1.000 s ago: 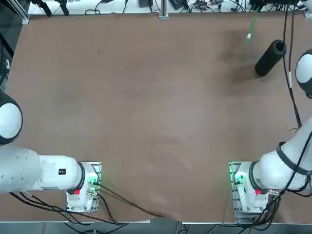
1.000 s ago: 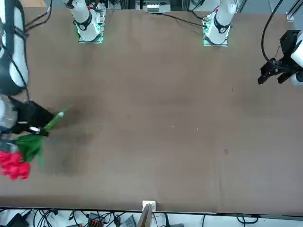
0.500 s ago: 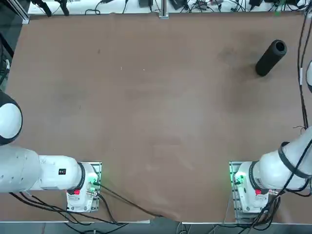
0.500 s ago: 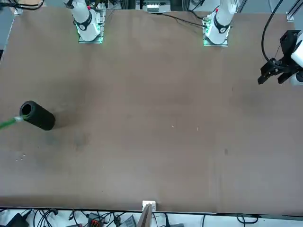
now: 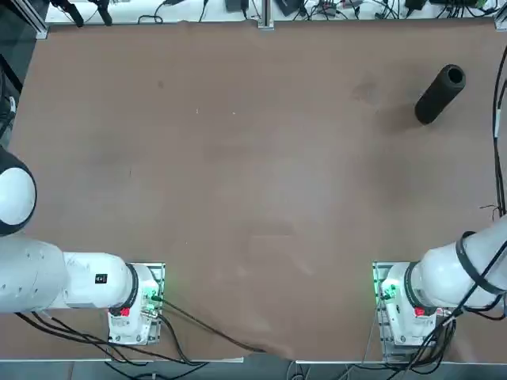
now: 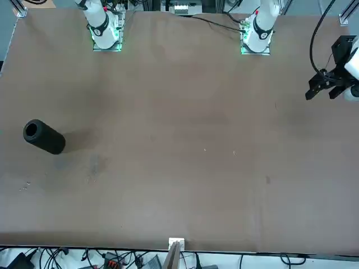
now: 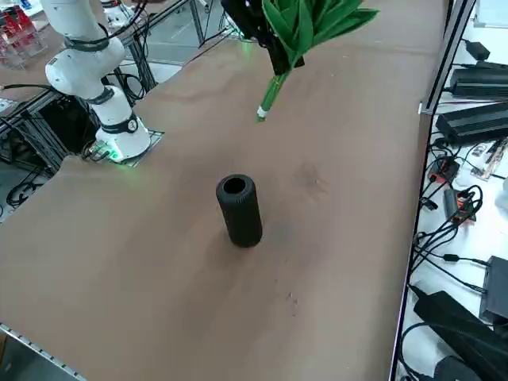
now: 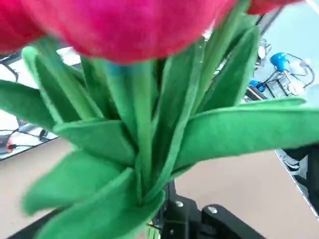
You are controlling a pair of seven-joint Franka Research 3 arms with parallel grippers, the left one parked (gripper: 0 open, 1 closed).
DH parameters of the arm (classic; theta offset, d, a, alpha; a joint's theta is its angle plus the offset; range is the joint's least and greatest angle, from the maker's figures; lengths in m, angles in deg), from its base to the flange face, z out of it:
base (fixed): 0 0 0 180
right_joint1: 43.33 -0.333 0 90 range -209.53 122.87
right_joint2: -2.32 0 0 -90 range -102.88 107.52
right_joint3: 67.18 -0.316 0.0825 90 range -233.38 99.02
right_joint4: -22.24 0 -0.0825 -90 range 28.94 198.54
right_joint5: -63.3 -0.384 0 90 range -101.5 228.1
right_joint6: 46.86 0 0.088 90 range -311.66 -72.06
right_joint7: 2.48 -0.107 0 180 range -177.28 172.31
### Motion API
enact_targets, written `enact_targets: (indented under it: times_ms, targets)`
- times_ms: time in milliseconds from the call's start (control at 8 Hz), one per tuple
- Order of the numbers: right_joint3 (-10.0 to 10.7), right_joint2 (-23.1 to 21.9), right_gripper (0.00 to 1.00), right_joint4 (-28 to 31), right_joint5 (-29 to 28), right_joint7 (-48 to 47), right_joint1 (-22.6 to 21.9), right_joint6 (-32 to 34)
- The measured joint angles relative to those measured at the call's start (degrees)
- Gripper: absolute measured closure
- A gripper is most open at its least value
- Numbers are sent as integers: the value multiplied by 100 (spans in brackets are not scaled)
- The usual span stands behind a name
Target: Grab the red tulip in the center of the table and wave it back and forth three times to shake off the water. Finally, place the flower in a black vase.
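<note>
Right gripper [image 7: 274,49] jaws clamped on red tulip bunch with green leaves [image 7: 305,24], high above matte black cylinder vase [image 7: 239,209] on brown bench [image 7: 159,238]; thin stalk could miss narrow mouth.

1. Even, diffuse light from above falls on the table [image 5: 238,158], which looks matte in every view and shows no glare.
2. Shadows are soft: the black vase [image 7: 240,210] throws only a faint, blurred dark patch on the tabletop just beside it.
3. Small green lights glow at the arm bases in the top and front views.
4. The wrist view is crowded by the red tulip [image 8: 134,114]; its blooms are a soft red smear, out of focus, and its leaves are only a little clearer.
5. In the side view the leaves are crisp.
</note>
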State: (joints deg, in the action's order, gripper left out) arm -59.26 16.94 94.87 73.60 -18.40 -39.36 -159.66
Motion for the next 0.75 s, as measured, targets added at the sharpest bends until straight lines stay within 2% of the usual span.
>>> enact_targets:
  times_ms: [125, 250, 375, 625, 750]
  targets:
    - [-144, 14, 86, 45, -3, 7, -130, -19]
    - [-299, 26, 86, 72, -6, 2, -517, 36]
    - [-363, 44, 86, 79, -2, -268, -1086, 145]
    - [-406, 86, 86, 84, 235, -1604, -2310, 344]
    - [-411, 89, 86, 88, 456, -2256, -2785, 527]
